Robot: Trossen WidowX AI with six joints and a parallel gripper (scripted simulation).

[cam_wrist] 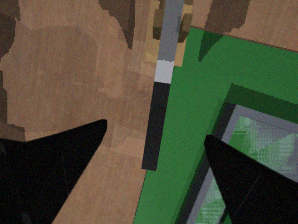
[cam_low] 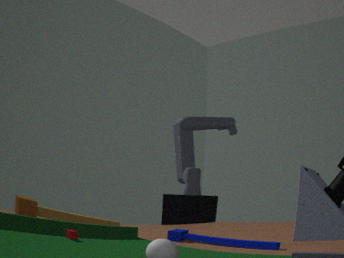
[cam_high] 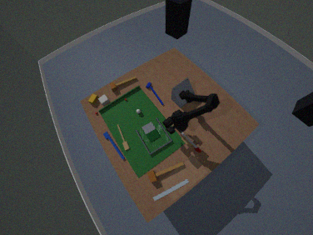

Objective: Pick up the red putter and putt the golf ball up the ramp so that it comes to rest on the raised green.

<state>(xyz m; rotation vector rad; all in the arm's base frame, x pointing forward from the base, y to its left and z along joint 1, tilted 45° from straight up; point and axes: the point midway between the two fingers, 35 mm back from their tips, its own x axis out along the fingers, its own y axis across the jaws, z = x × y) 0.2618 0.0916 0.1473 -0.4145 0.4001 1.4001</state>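
Red-headed putter (cam_high: 191, 142), with its slim black grip and grey shaft, rests on a light wooden stand on the brown board along the green felt mat's (cam_high: 125, 121) edge; we hold our black gripper (cam_wrist: 152, 145) spread wide and empty over what seems its grip end.
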